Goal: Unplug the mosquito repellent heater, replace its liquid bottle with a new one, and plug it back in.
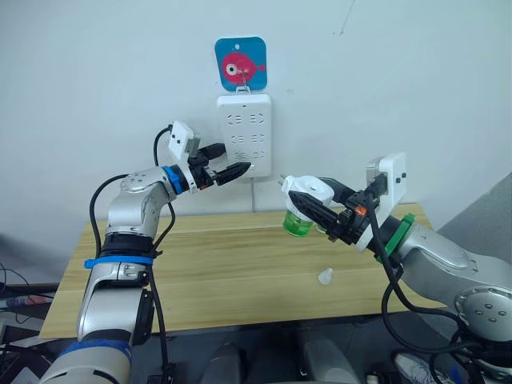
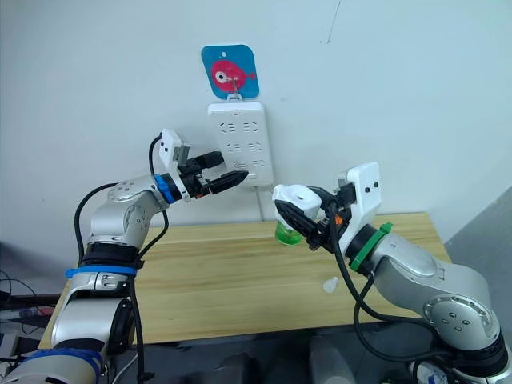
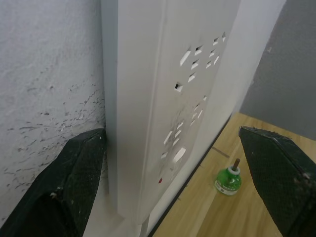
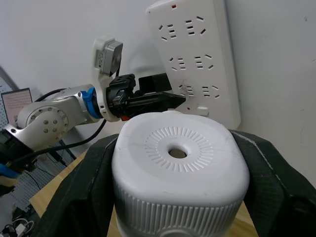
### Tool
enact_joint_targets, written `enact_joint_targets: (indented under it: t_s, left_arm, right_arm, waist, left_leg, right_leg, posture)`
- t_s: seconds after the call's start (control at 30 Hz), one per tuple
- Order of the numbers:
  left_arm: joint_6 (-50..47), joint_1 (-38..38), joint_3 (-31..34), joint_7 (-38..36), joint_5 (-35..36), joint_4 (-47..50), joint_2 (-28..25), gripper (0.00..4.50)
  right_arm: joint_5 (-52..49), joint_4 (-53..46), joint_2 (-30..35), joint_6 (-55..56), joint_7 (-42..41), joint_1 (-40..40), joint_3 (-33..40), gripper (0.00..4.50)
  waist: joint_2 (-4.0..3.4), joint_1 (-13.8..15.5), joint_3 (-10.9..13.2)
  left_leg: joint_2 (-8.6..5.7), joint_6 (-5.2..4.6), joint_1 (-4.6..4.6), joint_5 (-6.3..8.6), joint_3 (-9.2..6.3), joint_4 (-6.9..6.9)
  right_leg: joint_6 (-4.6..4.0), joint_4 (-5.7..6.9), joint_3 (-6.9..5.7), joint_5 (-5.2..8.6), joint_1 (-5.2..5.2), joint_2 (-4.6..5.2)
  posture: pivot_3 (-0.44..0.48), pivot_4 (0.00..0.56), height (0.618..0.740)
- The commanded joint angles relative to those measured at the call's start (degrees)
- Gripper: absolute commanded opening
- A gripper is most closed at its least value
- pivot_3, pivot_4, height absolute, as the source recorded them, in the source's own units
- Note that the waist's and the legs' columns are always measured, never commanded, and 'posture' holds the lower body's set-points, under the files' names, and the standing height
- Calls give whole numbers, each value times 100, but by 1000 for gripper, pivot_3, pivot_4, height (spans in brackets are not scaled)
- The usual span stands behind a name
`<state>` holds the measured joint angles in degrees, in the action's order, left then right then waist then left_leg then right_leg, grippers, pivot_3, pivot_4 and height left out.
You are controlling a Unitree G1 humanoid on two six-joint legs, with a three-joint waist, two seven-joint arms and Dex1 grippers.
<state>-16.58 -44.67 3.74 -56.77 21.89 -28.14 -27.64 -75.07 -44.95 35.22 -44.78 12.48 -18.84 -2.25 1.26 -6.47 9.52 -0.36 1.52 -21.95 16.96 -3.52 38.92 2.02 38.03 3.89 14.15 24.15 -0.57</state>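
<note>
Clearly unplugged, the mosquito repellent heater (image 1: 308,192) sits right of frame centre, clamped in the right tool (image 1: 320,210), whose two black fingers press its sides; a green liquid bottle (image 1: 298,223) hangs under it. Its prongs point toward the power strip (image 1: 245,134) on the wall, upper centre, probably so it can go straight back into a socket. The left tool (image 1: 232,171), left of centre, is spread wide and holds nothing, its fingers straddling the strip's lower edge, likely to steady it against the push of plugging in. I count two green bottles: the one under the heater and another (image 3: 227,180) standing on the counter (image 1: 216,272) below the strip. One small white cap (image 1: 325,277) lies on the counter, lower right of centre. One fish picture (image 1: 241,64) hangs above the strip.
</note>
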Motion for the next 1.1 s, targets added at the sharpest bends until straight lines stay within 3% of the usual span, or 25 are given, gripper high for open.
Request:
enact_joint_targets:
  t_s: [0.03, 0.13, 0.47, 0.83, 1.1]
  left_arm:
    - [47, -238, -47, -240, 39, 146, 53, 4500]
    - [72, -271, -44, -337, 38, 122, 91, 4500]
    - [60, -313, -94, -432, -23, 57, 231, 1334]
    - [-310, -178, -147, -441, -21, 385, 179, 1294]
    - [-448, -100, -154, -447, -17, 566, 177, 1294]
  right_arm:
    - [-106, -287, 57, 41, -33, -12, 129, 3042]
    - [-121, -273, 72, 23, -41, -18, 102, 3042]
    - [256, -75, -11, -134, -25, -371, -105, 3042]
    - [2875, 812, -431, -540, -273, -1718, -1407, 3042]
    - [4139, 1350, -1121, -468, -592, -1960, -1621, 3041]
  waist:
    - [0, -2, 0]
    - [0, -21, 0]
    - [0, -138, 0]
    - [0, -149, 0]
    - [-1, -148, -1]
  left_leg:
    - [-1, 0, 0, 0, -2, 0]
    - [-1, 0, 0, 0, -8, -1]
    - [-1, -1, 0, 0, -21, -4]
    - [-7, 0, -5, 0, -35, 0]
    - [-16, 1, -11, 0, -60, -4]
  right_leg:
    - [0, 0, 1, 0, 0, 1]
    - [1, -2, 5, -1, 1, 2]
    - [0, 2, -3, -2, 2, 4]
    - [4, 5, -13, -6, 3, 28]
    - [3, 8, -42, -7, 3, 55]
  posture:
    - [-221, 141, 740]
    - [-224, 137, 740]
    - [-231, 138, 740]
    - [-220, 139, 740]
    - [-211, 138, 740]
